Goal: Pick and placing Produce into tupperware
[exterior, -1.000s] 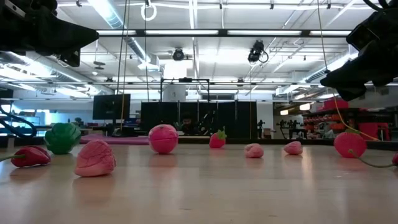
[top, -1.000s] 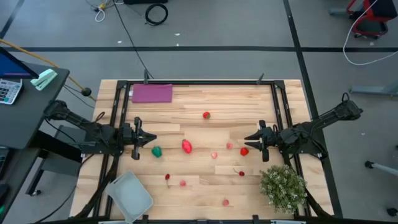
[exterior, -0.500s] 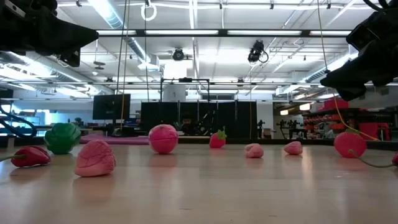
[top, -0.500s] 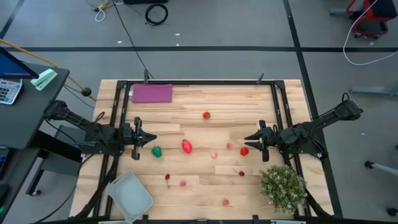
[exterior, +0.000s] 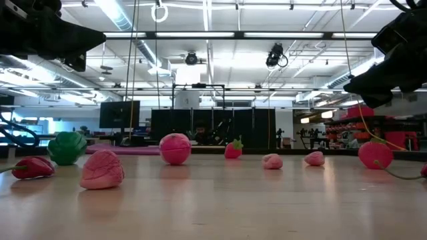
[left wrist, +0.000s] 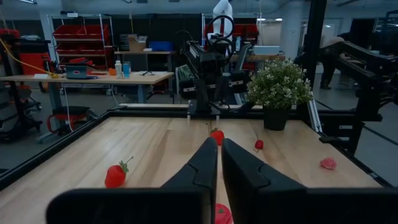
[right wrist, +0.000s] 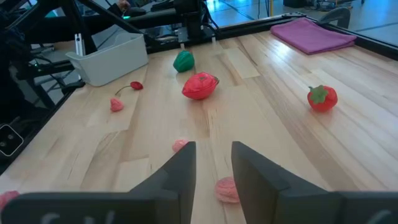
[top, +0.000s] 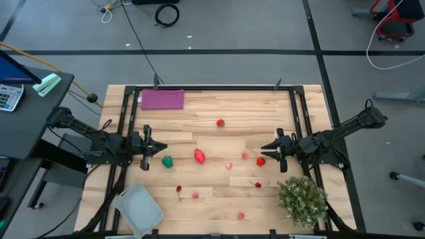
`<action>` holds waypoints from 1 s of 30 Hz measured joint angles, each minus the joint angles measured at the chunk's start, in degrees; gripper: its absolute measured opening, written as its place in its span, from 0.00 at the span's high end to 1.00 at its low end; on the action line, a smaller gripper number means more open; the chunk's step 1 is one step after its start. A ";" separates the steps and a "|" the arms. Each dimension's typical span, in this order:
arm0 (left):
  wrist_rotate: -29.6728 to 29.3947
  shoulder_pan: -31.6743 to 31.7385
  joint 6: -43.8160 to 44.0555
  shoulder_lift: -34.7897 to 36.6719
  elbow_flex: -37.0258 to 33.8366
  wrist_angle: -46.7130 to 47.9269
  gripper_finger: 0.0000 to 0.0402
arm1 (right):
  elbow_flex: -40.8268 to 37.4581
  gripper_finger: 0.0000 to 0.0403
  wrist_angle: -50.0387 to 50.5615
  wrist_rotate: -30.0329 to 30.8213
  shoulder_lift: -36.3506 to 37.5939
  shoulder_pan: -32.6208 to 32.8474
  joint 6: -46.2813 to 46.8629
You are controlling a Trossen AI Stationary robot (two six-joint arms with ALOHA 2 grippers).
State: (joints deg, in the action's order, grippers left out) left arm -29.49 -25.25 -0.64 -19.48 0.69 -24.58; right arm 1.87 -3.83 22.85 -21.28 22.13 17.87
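The produce lies scattered on the wooden table: a green piece, a larger red one, a red one with a green top, a red one and several small pink and red pieces. The tupperware sits at the near left corner, nothing showing in it. My left gripper hovers shut just beyond the green piece. My right gripper hovers open beside the red piece, its fingers apart over bare wood. Both hang above the table in the low view.
A flat purple mat lies at the far left corner. A bushy pale-green plant in a pot stands at the near right corner, close to my right arm. Black frame rails run along the table's sides.
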 joint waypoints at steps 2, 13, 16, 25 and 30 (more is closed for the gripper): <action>-0.01 0.02 0.00 0.01 0.00 -0.02 0.94 | 0.00 0.73 0.02 0.00 0.00 0.00 0.01; 0.00 -0.01 0.00 0.01 0.00 0.00 0.91 | 0.00 0.73 0.02 0.00 0.00 0.00 0.01; 0.01 0.02 0.00 0.01 0.00 -0.01 0.92 | 0.00 0.73 0.02 0.00 0.00 0.00 0.02; 0.01 0.00 0.00 0.02 -0.02 0.01 0.94 | 0.00 0.73 0.01 -0.02 0.00 0.00 0.02; 0.01 0.01 0.00 -0.01 0.00 -0.01 0.92 | 0.00 0.73 0.02 -0.02 0.00 0.00 0.02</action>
State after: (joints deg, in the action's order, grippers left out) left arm -29.48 -25.24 -0.64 -19.49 0.69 -24.59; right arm 1.87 -3.82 22.83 -21.28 22.13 17.89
